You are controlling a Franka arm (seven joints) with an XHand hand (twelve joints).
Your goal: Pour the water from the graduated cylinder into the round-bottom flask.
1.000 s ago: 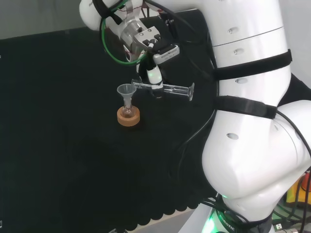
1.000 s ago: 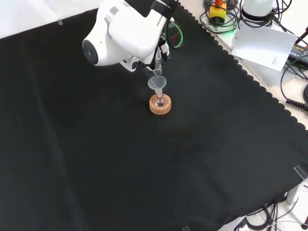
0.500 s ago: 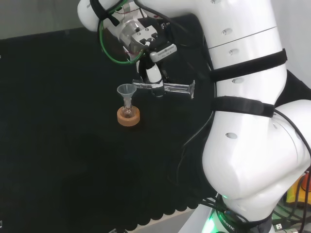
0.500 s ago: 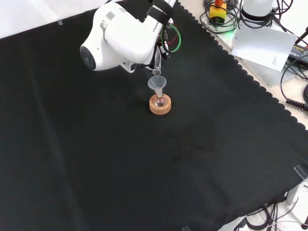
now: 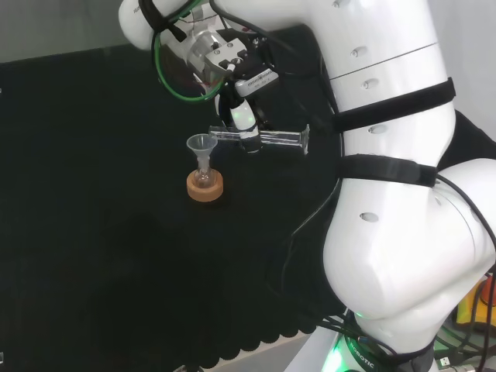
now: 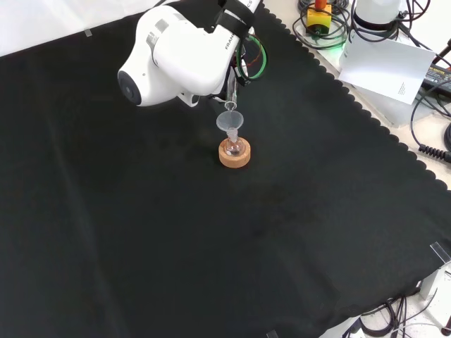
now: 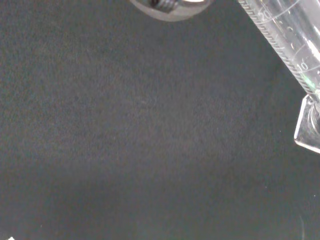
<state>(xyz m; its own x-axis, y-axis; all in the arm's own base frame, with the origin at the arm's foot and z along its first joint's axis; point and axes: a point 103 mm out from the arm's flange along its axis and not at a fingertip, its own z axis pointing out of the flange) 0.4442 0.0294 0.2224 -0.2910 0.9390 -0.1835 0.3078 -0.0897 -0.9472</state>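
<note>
Looking through the head view, I see my hand (image 5: 242, 118) curled round the graduated cylinder (image 5: 263, 138), which lies level above the black worktop (image 5: 93, 232), its mouth at the rim of the clear funnel (image 5: 201, 145). That funnel sits in the round-bottom flask (image 5: 204, 178) on a cork ring (image 5: 205, 187). From the front view, the cylinder (image 6: 230, 90) hangs on the far side of the funnel (image 6: 230, 120). At the wrist, I see the cylinder's graduated wall and base (image 7: 300, 55) close up.
</note>
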